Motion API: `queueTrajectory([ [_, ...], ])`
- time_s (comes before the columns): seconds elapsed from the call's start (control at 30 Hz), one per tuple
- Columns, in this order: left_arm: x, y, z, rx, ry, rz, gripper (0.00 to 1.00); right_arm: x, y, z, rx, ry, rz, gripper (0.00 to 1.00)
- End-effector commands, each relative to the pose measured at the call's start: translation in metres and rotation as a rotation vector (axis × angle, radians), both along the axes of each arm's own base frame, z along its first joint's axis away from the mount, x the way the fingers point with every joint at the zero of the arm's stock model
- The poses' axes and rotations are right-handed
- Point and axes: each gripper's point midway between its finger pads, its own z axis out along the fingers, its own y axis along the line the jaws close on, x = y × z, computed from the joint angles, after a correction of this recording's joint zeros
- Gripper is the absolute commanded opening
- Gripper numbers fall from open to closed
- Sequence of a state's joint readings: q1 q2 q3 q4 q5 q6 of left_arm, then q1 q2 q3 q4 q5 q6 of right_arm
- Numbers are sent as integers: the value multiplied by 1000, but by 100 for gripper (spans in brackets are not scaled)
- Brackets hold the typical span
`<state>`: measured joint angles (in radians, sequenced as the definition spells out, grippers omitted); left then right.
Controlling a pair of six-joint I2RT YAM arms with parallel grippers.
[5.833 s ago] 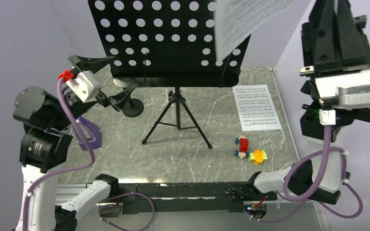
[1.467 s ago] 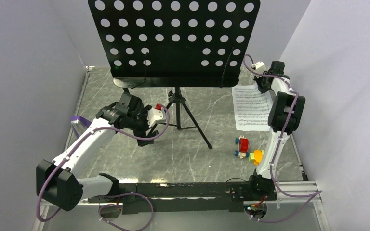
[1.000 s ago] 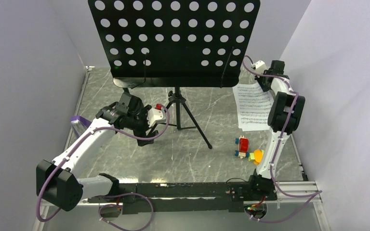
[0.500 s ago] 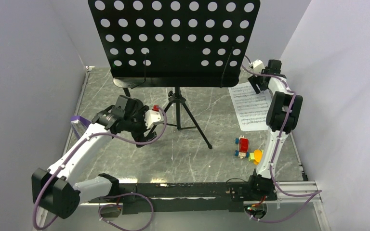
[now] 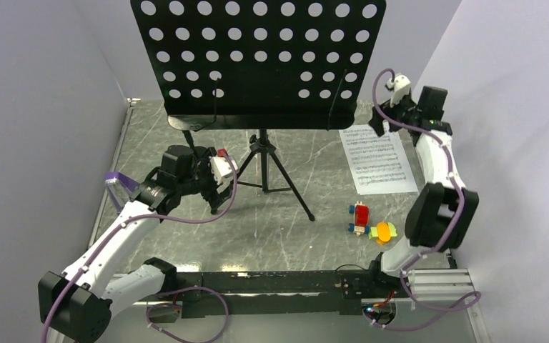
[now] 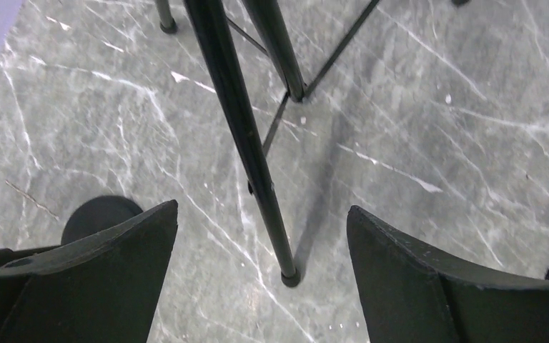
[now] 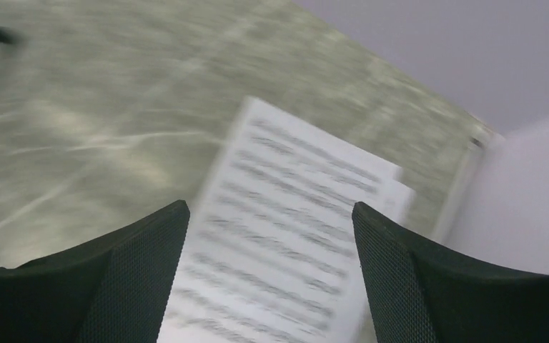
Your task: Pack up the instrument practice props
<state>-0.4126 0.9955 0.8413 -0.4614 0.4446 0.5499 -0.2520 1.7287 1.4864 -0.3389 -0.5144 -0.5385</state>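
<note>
The left gripper [image 6: 262, 209] is gaping wide, a music stand leg [image 6: 246, 128] slanting near-left just beyond its gap. The right gripper [image 7: 269, 207], also wide, is hovering over the sheet-music pages [image 5: 379, 161].

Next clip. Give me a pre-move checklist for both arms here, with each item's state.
1. Left gripper open: ok.
2. Leg of the black tripod music stand with perforated desk just beyond its jaws, ungripped: ok.
3. Right gripper open: ok.
4. White sheet-music pages flat on the grey marble table, unheld: ok.
5. Pages squared together: cannot tell, wrist view blurred.
6. Purple wedge-shaped metronome reachable: cannot tell, mostly hidden.
</note>
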Motion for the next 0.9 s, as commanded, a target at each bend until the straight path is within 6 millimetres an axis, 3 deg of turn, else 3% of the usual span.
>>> queueTrajectory([
  [0.0, 16, -17, 27, -134, -87, 5, 90, -81, 119, -7, 286, 74, 433, 84],
  [0.13, 20, -21, 33, -175, -96, 12, 87, -143, 185, -23, 429, 196, 574, 78],
  [0.3, 18, -30, 34, -221, -83, -17, 77, -186, 240, -31, 434, 174, 708, 78],
  [0.5, 12, -42, 29, -268, -37, -70, 65, -209, 282, -25, 407, 144, 857, 79],
  [0.77, 18, -52, 19, -302, -22, -85, 59, -213, 319, -20, 414, 161, 950, 79],
  [0.87, 18, -56, 14, -308, -12, -96, 51, -213, 330, -21, 406, 165, 963, 77],
])
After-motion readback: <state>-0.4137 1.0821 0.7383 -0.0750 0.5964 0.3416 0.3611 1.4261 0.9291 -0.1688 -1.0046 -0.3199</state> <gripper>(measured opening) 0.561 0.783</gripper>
